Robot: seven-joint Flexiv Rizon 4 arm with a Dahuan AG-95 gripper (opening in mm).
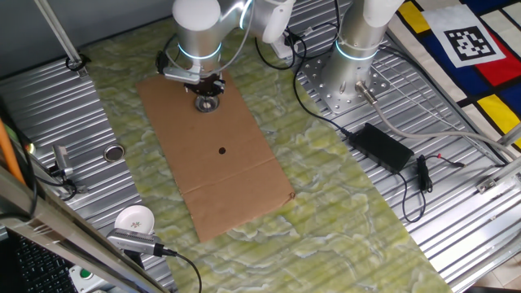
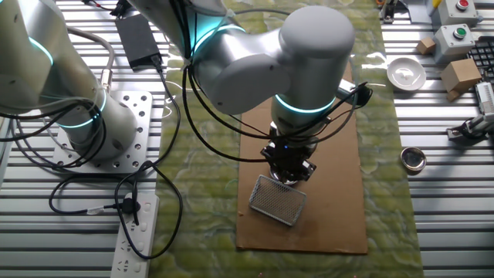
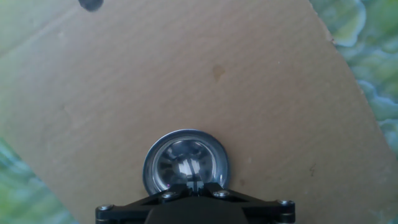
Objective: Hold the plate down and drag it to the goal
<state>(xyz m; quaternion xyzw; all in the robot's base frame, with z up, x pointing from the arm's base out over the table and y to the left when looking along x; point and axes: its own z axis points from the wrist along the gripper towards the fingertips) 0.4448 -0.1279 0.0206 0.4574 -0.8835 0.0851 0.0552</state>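
The plate (image 3: 185, 163) is a small shiny silver dish with a raised rim. It lies on a brown cardboard sheet (image 1: 236, 175). My gripper (image 3: 196, 185) is shut, with its fingertips together over the near part of the dish; I cannot tell whether they touch it. In one fixed view the gripper (image 1: 206, 88) stands right above the plate (image 1: 207, 104), near the far end of the cardboard. In the other fixed view the gripper (image 2: 288, 166) hides most of the plate. A small black dot (image 1: 222, 150) marks the cardboard's middle and also shows in the hand view (image 3: 91, 4).
A darker flat metal disc (image 1: 113, 153) and a white round cup (image 1: 134, 220) lie off the cardboard on the ribbed table. A metal mesh rectangle (image 2: 278, 199) lies on the cardboard beside the gripper. A black power brick (image 1: 381, 146) and cables lie at the right.
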